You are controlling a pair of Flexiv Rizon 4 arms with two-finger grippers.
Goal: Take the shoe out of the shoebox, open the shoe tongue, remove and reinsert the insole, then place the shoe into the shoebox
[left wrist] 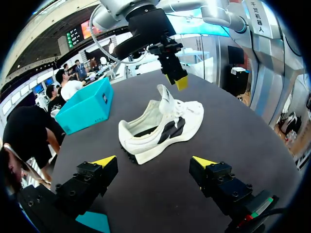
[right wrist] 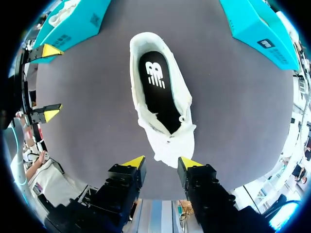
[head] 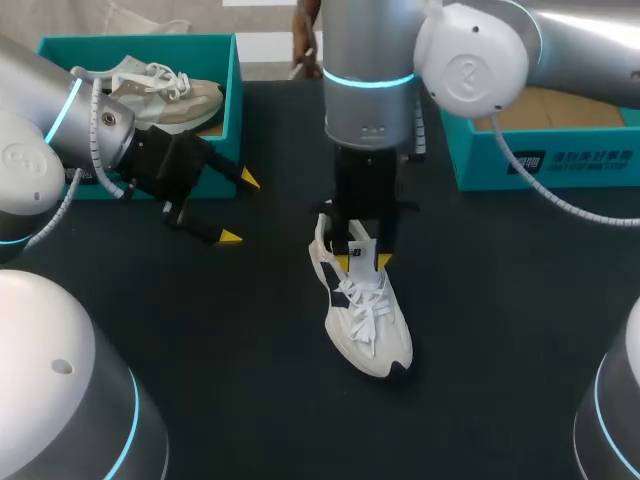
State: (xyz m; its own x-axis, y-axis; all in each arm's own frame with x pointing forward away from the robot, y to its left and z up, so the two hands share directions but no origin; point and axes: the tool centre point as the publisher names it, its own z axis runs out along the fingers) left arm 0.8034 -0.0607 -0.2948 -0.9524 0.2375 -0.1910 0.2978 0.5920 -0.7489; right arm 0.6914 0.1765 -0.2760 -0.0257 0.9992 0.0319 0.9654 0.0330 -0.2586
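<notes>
The white shoe [head: 365, 310] lay near the middle of the worktop [head: 200, 380], its dark insole [right wrist: 158, 92] showing inside. Our right hand [head: 371, 262] hung directly above it, fingers narrowly parted, with the raised tongue [left wrist: 166, 99] standing between the yellow tips; we could not see both tips touching it. Toward the left edge, our left hand [head: 239, 208] was spread wide and held nothing. At the far left corner a teal shoebox [head: 140, 45] held a second shoe [head: 165, 95]. Another teal box [head: 480, 160] sat at the far right edge.
</notes>
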